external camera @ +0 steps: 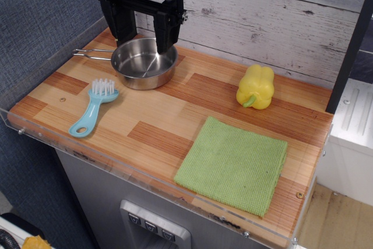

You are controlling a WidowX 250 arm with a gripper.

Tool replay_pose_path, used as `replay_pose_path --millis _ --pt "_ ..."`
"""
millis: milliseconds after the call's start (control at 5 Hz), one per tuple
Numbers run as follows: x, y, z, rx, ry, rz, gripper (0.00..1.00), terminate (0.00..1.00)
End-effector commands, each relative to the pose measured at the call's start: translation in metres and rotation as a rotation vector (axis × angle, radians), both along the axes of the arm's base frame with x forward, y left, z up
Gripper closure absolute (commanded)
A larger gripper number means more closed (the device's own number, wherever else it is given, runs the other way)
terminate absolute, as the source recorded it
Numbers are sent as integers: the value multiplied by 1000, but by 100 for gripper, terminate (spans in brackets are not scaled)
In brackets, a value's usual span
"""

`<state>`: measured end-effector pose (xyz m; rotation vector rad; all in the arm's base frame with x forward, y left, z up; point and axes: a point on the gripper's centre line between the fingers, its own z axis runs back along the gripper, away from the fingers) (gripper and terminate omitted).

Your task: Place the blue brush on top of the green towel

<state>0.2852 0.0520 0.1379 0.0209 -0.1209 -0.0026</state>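
The blue brush point(94, 108) lies on the wooden table at the front left, bristles up at its far end, handle with a hole pointing toward the front edge. The green towel point(233, 164) lies flat at the front right, well apart from the brush. My black gripper point(143, 36) hangs open and empty at the back left, above the steel pan, with its two fingers spread wide. It is behind and above the brush, not touching anything.
A steel pan point(143, 62) with a wire handle stands at the back left under the gripper. A yellow bell pepper point(256, 86) sits behind the towel. A clear plastic rim point(41, 135) borders the table's edge. A plank wall stands behind.
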Motion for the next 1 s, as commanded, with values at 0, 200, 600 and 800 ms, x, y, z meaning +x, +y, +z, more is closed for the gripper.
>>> replay_pose_path --millis 0,200,600,800 --pt "0 0 0 0 0 0 0 0" --pt "-18 15 -7 -5 -48 -31 0 0" --pt "-52 66 -35 7 -60 -20 0 0" --pt "-60 88 -62 18 -24 23 0 0"
